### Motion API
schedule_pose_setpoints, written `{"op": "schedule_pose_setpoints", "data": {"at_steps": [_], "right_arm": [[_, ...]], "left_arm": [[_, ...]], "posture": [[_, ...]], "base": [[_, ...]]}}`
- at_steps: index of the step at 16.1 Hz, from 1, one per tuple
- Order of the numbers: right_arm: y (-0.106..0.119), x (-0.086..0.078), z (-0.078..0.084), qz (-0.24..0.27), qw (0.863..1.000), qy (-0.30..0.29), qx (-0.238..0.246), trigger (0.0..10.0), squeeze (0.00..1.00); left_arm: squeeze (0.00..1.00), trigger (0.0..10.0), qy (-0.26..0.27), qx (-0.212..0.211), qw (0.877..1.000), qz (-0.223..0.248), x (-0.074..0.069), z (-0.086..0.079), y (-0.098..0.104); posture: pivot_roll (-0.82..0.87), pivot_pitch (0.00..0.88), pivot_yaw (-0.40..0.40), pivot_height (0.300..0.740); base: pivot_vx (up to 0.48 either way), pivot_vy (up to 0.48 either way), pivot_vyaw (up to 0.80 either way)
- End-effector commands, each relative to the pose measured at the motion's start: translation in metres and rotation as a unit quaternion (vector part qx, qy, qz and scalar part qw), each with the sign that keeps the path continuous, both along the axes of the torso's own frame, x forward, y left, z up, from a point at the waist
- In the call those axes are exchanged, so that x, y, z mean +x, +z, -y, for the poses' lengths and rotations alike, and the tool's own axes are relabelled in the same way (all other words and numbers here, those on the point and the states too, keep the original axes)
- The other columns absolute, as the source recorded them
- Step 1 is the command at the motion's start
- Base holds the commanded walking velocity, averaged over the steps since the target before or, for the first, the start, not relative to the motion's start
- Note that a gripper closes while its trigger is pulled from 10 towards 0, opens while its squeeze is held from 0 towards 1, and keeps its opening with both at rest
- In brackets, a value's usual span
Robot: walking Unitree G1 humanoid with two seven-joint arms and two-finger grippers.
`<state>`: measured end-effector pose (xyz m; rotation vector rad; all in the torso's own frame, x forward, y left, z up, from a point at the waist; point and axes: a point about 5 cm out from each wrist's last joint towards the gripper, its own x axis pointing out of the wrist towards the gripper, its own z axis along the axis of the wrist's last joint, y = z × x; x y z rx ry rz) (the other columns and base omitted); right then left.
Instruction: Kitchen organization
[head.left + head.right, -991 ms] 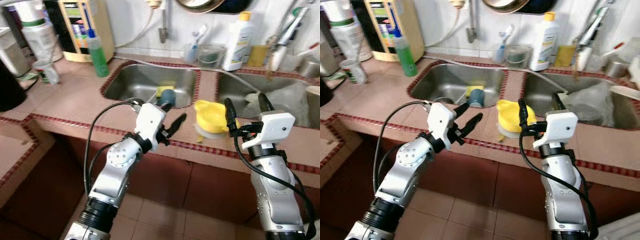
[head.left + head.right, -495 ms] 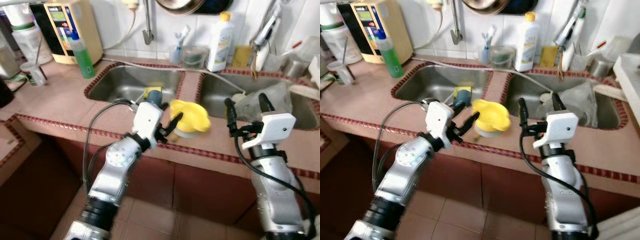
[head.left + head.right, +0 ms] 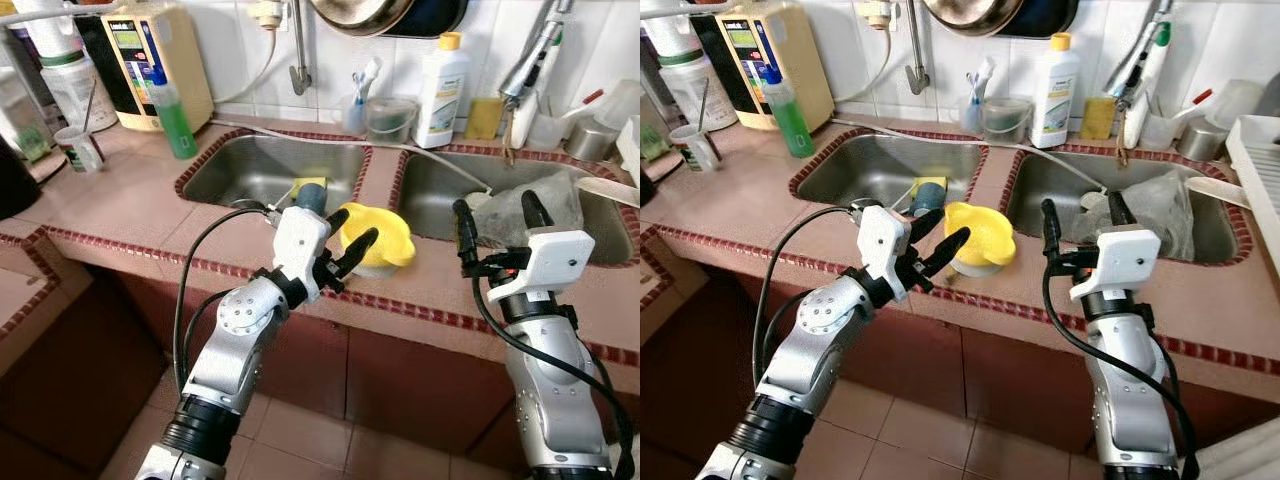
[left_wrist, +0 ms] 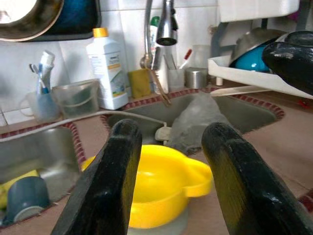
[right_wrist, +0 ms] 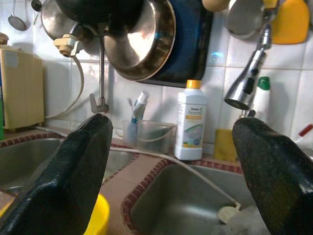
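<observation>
While the robot stands at the near edge of the pink tiled tabletop (image 3: pixel 120 205), the left eye view shows the left gripper (image 3: pixel 347 238) raised just in front of a yellow jug (image 3: pixel 380 238), its fingers spread apart and holding nothing, aimed as if to close around the jug's near side. The jug sits upright on a pale lid or base on the strip of tabletop between the two sinks. The right gripper (image 3: pixel 492 220) hovers to the right, near the right sink (image 3: pixel 440 190), fingers parted and empty, apparently waiting clear of the other arm. In the right eye view the same layout holds: a blue cup (image 3: pixel 927 196) and yellow sponge (image 3: pixel 932 184) lie in the left sink (image 3: pixel 855 165), a green bottle (image 3: pixel 792 110) stands far left by the wall, and a white bottle (image 3: pixel 1053 80) stands far behind the sinks. From the left wrist view the jug lies between and beyond the two black fingers (image 4: pixel 110 191), centred for a grasp but not yet touched, its handle pointing right. The right wrist view looks past its wide-open fingers (image 5: pixel 73 166) toward a hanging pan (image 5: pixel 142 39) and the white bottle on the wall ledge, with the jug's yellow rim at the near left.
</observation>
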<state>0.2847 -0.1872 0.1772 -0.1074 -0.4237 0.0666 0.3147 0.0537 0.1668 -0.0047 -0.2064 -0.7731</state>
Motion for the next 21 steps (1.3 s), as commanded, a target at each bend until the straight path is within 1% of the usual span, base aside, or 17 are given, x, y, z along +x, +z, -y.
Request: {"op": "schedule_pose_setpoints", "data": {"at_steps": [1, 4, 9, 10, 12, 14, 15, 16, 17, 19, 20, 21], "right_arm": [[0.002, 0.0, -0.001, 0.004, 1.0, 0.001, 0.003, 10.0, 0.0], [0.002, 0.0, -0.001, 0.003, 1.0, 0.001, 0.003, 10.0, 0.0], [0.003, 0.002, 0.001, 0.002, 1.0, 0.001, -0.001, 10.0, 0.0], [0.003, 0.002, 0.001, 0.001, 1.0, 0.002, -0.002, 10.0, 0.0], [0.002, 0.002, 0.001, -0.001, 1.0, 0.004, -0.002, 10.0, 0.0], [-0.002, 0.002, 0.005, -0.021, 1.0, -0.004, 0.008, 10.0, 0.0], [-0.005, 0.004, 0.012, -0.043, 0.999, -0.017, 0.012, 10.0, 0.0], [-0.007, 0.006, 0.017, -0.057, 0.998, -0.028, 0.011, 10.0, 0.0], [-0.007, 0.011, 0.026, -0.085, 0.995, -0.041, 0.021, 10.0, 0.0], [-0.004, 0.016, 0.03, -0.107, 0.994, -0.022, 0.023, 10.0, 0.0], [-0.003, 0.02, 0.031, -0.126, 0.992, -0.016, 0.021, 10.0, 0.0], [-0.001, 0.023, 0.033, -0.141, 0.99, -0.002, 0.012, 10.0, 0.0]], "left_arm": [[0.0, 10.0, -0.002, 0.0, 1.0, 0.003, 0.001, -0.003, 0.004], [0.0, 10.0, -0.004, -0.001, 1.0, 0.004, 0.001, -0.003, 0.004], [0.0, 10.0, 0.002, -0.016, 1.0, 0.009, 0.0, -0.005, 0.007], [0.0, 10.0, 0.006, -0.015, 1.0, 0.015, 0.0, -0.007, 0.008], [0.0, 10.0, 0.006, -0.012, 1.0, 0.011, 0.0, -0.007, 0.007], [0.0, 10.0, 0.003, 0.002, 1.0, 0.003, 0.0, -0.008, 0.005], [0.0, 10.0, -0.012, 0.028, 0.999, 0.013, -0.003, -0.008, 0.003], [0.0, 10.0, -0.023, 0.047, 0.999, 0.011, -0.005, -0.007, 0.0], [0.0, 10.0, -0.036, 0.065, 0.997, -0.008, -0.008, -0.006, -0.004], [0.0, 10.0, -0.045, 0.087, 0.995, -0.015, -0.01, -0.004, -0.005], [0.0, 10.0, -0.045, 0.094, 0.994, -0.031, -0.011, -0.004, -0.005], [0.0, 10.0, -0.043, 0.091, 0.994, -0.05, -0.011, -0.003, -0.004]], "posture": [[-0.11, 0.017, 0.069, 0.74], [-0.11, 0.02, 0.068, 0.74], [-0.11, 0.028, 0.065, 0.74], [-0.11, 0.03, 0.065, 0.74], [-0.11, 0.031, 0.064, 0.74], [-0.11, 0.034, 0.063, 0.74], [-0.11, 0.038, 0.063, 0.74], [-0.11, 0.041, 0.063, 0.74], [-0.11, 0.046, 0.063, 0.74], [-0.11, 0.054, 0.06, 0.74], [-0.11, 0.057, 0.059, 0.74], [-0.11, 0.062, 0.053, 0.74]], "base": [[0.334, 0.0, 0.0], [0.332, 0.0, 0.0], [0.0, 0.0, 0.0], [0.0, 0.0, 0.0], [0.0, 0.0, 0.0], [0.0, 0.0, 0.0], [0.0, 0.0, 0.0], [0.0, 0.0, 0.0], [0.0, 0.0, 0.0], [0.0, 0.0, 0.0], [0.0, 0.0, 0.0], [0.0, 0.0, 0.0]]}}
